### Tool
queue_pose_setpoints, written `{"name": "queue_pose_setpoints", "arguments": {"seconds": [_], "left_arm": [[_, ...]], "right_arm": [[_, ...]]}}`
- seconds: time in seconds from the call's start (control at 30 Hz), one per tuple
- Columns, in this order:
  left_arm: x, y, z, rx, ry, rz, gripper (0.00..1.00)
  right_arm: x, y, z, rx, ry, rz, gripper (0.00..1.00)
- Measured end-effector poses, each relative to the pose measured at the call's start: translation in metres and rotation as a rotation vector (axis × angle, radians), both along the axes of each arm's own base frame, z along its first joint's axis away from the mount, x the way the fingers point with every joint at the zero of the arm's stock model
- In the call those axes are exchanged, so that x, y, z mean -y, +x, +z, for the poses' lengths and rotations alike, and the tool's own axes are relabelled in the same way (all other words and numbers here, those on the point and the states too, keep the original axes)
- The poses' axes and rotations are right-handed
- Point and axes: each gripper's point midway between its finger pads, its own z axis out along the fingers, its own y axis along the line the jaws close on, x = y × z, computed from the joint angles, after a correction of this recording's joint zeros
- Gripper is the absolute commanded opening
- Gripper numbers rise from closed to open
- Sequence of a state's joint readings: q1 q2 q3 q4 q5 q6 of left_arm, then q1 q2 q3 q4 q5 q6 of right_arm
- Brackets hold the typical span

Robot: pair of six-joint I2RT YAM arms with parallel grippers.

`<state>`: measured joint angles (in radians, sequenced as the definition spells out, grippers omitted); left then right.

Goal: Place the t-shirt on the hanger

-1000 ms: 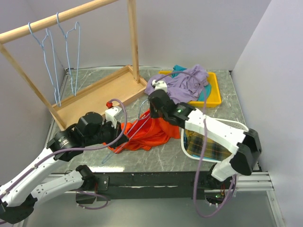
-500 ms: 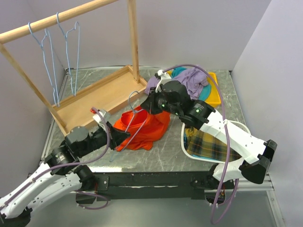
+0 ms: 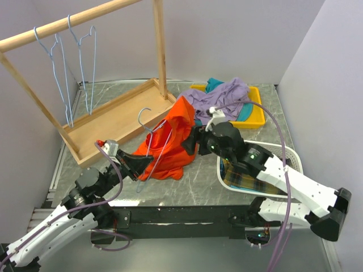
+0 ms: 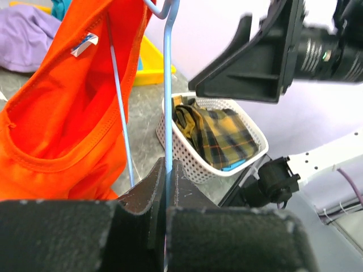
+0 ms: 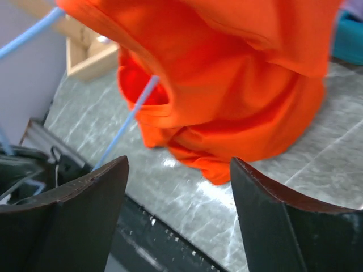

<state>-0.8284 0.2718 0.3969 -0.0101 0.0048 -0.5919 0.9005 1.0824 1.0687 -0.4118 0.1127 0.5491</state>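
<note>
The orange t-shirt (image 3: 172,139) hangs draped over the light-blue wire hanger (image 3: 148,131), which stands upright above the table with its hook at the top. My left gripper (image 3: 136,169) is shut on one of the hanger's shoulder wires; in the left wrist view the wire runs up from between the closed fingertips (image 4: 168,169), with the t-shirt (image 4: 62,113) to its left. My right gripper (image 3: 190,144) is open just right of the shirt. In the right wrist view its fingers (image 5: 178,164) stand wide apart and empty, the t-shirt (image 5: 227,85) ahead of them, apart.
A wooden rack (image 3: 74,20) at the back left carries two more blue hangers (image 3: 79,54) over its wooden base tray (image 3: 122,110). A yellow tray (image 3: 258,113) holds a lavender garment (image 3: 221,99). A white basket (image 3: 289,156) with yellow plaid cloth (image 3: 252,178) sits at the right.
My right gripper has opened, let go of the shirt and drawn back to the right. The left arm has turned the hanger, with the shirt hanging on it.
</note>
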Motion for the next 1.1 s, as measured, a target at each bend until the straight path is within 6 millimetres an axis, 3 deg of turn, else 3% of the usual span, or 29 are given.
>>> {"name": "queue_pose_setpoints", "arguments": {"seconds": [0.13, 0.27, 0.43, 0.53, 0.57, 0.63, 0.67, 0.77, 0.83, 0.87, 1.1], "left_arm": [[0.000, 0.002, 0.000, 0.009, -0.011, 0.008, 0.01], [-0.002, 0.001, 0.003, 0.022, -0.021, 0.012, 0.01], [-0.003, 0.001, 0.005, 0.027, -0.024, 0.015, 0.01], [-0.003, 0.001, 0.005, 0.029, -0.022, 0.015, 0.01], [-0.003, 0.001, 0.005, 0.028, -0.022, 0.016, 0.01], [-0.005, 0.001, 0.005, 0.029, -0.023, 0.021, 0.01], [-0.005, 0.001, 0.005, 0.031, -0.024, 0.023, 0.01], [-0.008, 0.001, 0.006, 0.034, -0.020, 0.031, 0.01], [-0.008, 0.001, 0.007, 0.036, -0.013, 0.033, 0.01], [-0.009, 0.000, 0.007, 0.037, -0.009, 0.033, 0.01], [-0.004, 0.005, 0.000, 0.018, 0.025, 0.036, 0.01]], "right_arm": [[0.026, 0.016, -0.019, 0.000, 0.034, -0.110, 0.80], [0.056, 0.058, -0.057, -0.064, 0.028, -0.259, 0.82], [0.040, 0.085, -0.093, -0.129, 0.012, -0.262, 0.81], [0.032, 0.095, -0.104, -0.147, 0.007, -0.264, 0.70], [0.030, 0.100, -0.106, -0.145, 0.011, -0.271, 0.61], [0.029, 0.110, -0.103, -0.134, 0.033, -0.291, 0.49], [0.031, 0.114, -0.102, -0.130, 0.043, -0.304, 0.34], [0.041, 0.130, -0.095, -0.104, 0.076, -0.357, 0.14], [0.050, 0.140, -0.087, -0.087, 0.087, -0.391, 0.06], [0.053, 0.146, -0.081, -0.076, 0.096, -0.405, 0.03], [0.064, 0.192, -0.013, 0.039, 0.152, -0.461, 0.02]]}}
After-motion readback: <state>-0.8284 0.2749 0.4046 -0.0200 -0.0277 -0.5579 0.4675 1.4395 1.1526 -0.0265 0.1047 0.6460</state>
